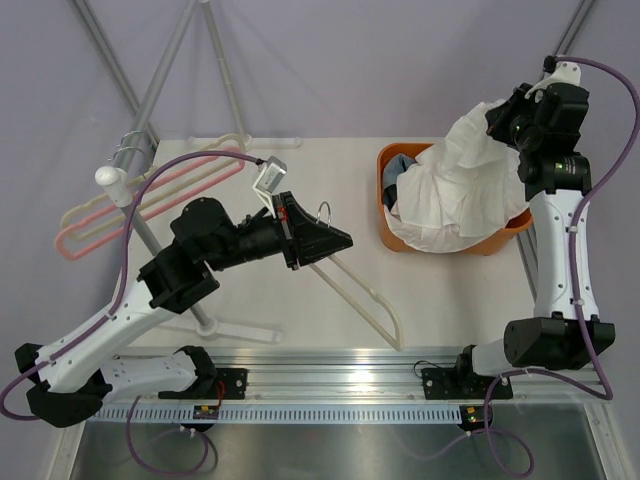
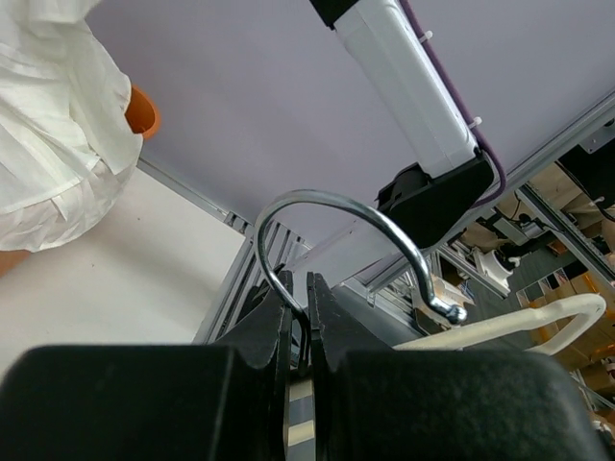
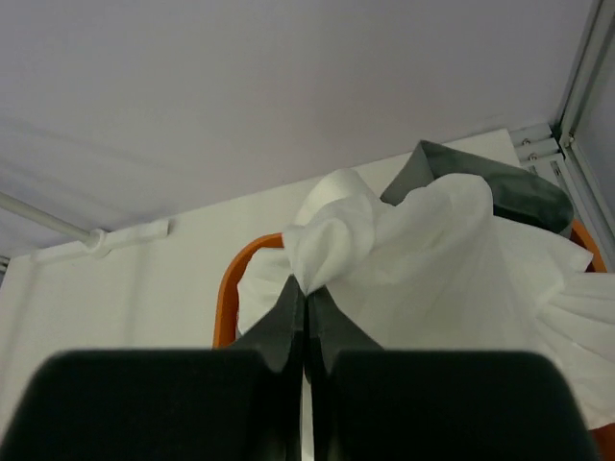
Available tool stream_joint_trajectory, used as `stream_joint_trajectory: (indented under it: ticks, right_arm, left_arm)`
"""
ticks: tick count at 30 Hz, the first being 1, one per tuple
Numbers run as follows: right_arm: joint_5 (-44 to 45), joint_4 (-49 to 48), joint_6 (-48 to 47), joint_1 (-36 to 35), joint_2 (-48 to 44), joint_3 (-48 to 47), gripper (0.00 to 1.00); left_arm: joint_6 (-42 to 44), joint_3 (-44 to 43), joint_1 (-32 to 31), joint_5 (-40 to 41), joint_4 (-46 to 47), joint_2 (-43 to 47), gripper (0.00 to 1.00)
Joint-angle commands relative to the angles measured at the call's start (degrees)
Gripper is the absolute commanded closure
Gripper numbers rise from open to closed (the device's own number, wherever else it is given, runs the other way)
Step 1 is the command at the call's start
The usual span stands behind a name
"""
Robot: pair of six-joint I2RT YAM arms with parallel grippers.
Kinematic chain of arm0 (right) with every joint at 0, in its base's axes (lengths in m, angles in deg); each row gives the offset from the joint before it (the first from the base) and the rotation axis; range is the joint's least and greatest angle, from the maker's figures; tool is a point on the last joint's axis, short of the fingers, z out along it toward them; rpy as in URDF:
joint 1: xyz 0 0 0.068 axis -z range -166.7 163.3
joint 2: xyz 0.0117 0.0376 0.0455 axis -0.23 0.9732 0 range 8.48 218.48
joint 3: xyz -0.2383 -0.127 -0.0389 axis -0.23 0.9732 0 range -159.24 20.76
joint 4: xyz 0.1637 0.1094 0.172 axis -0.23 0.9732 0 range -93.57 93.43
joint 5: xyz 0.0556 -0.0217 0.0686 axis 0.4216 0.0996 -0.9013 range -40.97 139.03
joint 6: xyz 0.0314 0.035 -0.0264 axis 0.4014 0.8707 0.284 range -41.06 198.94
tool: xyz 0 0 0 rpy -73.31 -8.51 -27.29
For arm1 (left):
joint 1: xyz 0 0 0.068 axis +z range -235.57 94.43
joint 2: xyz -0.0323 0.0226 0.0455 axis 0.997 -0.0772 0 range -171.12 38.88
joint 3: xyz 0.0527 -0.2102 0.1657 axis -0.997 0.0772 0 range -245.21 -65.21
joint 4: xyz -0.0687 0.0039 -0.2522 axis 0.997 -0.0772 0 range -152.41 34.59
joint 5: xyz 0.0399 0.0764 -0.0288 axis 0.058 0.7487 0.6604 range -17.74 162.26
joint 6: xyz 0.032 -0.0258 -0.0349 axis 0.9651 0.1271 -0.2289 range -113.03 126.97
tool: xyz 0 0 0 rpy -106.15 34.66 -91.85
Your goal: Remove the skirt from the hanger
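Skirt (image 1: pixel 455 185): white, bunched, held up at upper right of the top view. Its lower folds spill into the orange basket (image 1: pixel 384 195) and over the rim. It is apart from the hanger (image 1: pixel 362 295). The right tool (image 3: pixel 306 293) is pressed together on a knot of the skirt's fabric; in the right wrist view, cloth bulges just above the fingertips. A bluish cloth (image 1: pixel 400 170) shows in the basket under the skirt, toward the basket's left side.

The hanger is cream and bare, slanting from mid-frame down toward lower centre over the counter (image 1: pixel 450 300). Cannot tell whether its low end touches the counter. The left tool (image 2: pixel 306 288) pinches its metal hook (image 2: pixel 336 204) at the shank, fingers tight on the wire. The hook arches above the fingertips in the left wrist view.

A pink hanger (image 1: pixel 120 205) sits at upper left of the top view, by the grey stand (image 1: pixel 150 100), well apart from the basket.
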Motion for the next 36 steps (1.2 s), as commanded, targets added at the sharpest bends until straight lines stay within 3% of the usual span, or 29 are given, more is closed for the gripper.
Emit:
stream_joint_trajectory:
  ticks: [1, 7, 11, 17, 23, 29, 30, 33, 34, 36]
  right_arm:
    - [1.03, 17.1, -2.41, -0.07, -2.3, -0.35, 1.0]
    - [-1.07, 28.56, -3.38, -0.16, -2.57, 7.56, 1.0]
    - [-3.19, 34.98, -2.77, -0.77, 6.89, 7.66, 1.0]
    - [1.2, 33.68, -0.66, -5.34, 20.78, 5.56, 1.0]
    - [4.28, 35.96, 0.92, -9.99, 34.76, -3.67, 1.0]
    - [6.65, 35.35, 0.57, -11.05, 34.72, -1.49, 0.98]
    - [9.09, 35.0, 0.49, -11.05, 33.4, -0.35, 0.96]
    - [10.69, 35.87, 0.4, -11.05, 27.42, -0.34, 0.67]
    - [11.22, 36.92, 0.48, -11.05, 25.84, -1.29, 0.46]
    - [10.61, 38.76, 0.4, -11.05, 21.18, -3.57, 0.32]
  left_arm:
    - [-0.98, 0.05, -0.19, -0.41, 4.8, 1.92, 1.0]
    - [-2.91, 2.51, -0.1, -0.49, 7.26, 1.93, 1.0]
    - [-4.05, 3.39, -0.1, -0.67, 8.05, 1.92, 1.0]
    - [-4.49, 3.04, -0.1, -0.58, 7.27, 2.1, 1.0]
    - [-3.35, 2.77, -0.19, -0.23, 4.1, 2.71, 1.0]
    - [-3.18, 3.83, -0.1, -0.67, 4.1, 2.54, 1.0]
    - [-3.35, 3.91, -0.1, -0.93, 4.1, 2.28, 1.0]
    - [-3.79, 3.91, -0.19, -1.63, 4.27, 1.93, 1.0]
    - [-3.97, 3.83, -0.19, -2.07, 4.27, 1.75, 1.0]
    - [-4.14, 4.0, -0.19, -2.25, 4.1, 1.75, 1.0]
